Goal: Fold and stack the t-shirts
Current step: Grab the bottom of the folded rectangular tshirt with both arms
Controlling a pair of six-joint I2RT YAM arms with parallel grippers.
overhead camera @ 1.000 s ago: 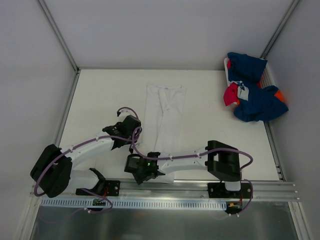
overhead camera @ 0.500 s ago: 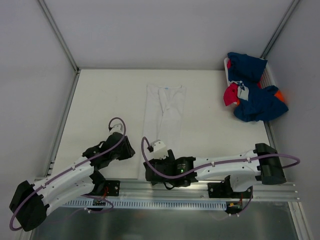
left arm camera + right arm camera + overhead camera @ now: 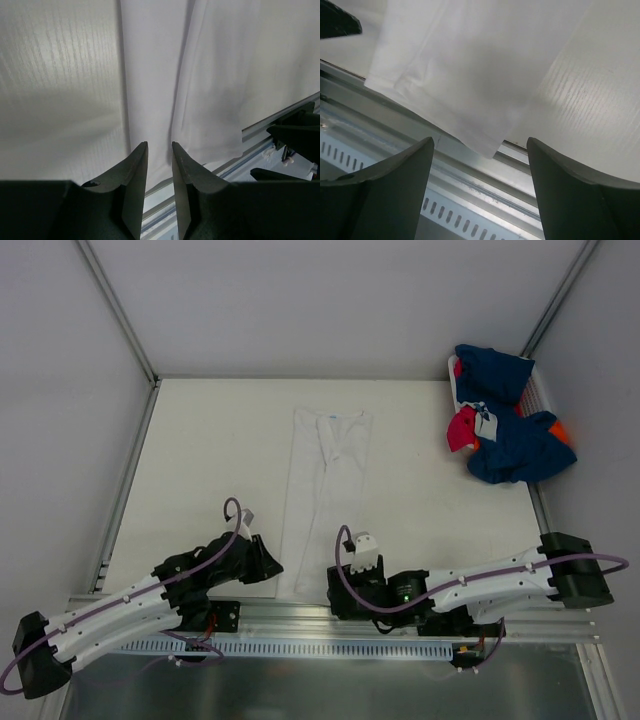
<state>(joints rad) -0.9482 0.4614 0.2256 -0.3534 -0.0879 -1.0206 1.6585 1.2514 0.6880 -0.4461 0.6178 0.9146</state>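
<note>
Each tool should settle on its own hem corner of the white t-shirt [image 3: 325, 490] and pinch both layers evenly before lifting. The left tool [image 3: 160, 145] is nearly closed and empty, with the hem just ahead. The right tool [image 3: 480, 142] gapes wide and empty, with the corner directly below. Since a second ago, both have drawn back to the near edge of the table [image 3: 200, 440].

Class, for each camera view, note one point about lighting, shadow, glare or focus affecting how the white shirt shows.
Top external: even, sharp light, yet the white t-shirt barely stands out from the pale table. Left wrist: the left end effector is dark, soft-edged; sheen on the table. Right wrist: soft grey shadow on the shirt.
</note>
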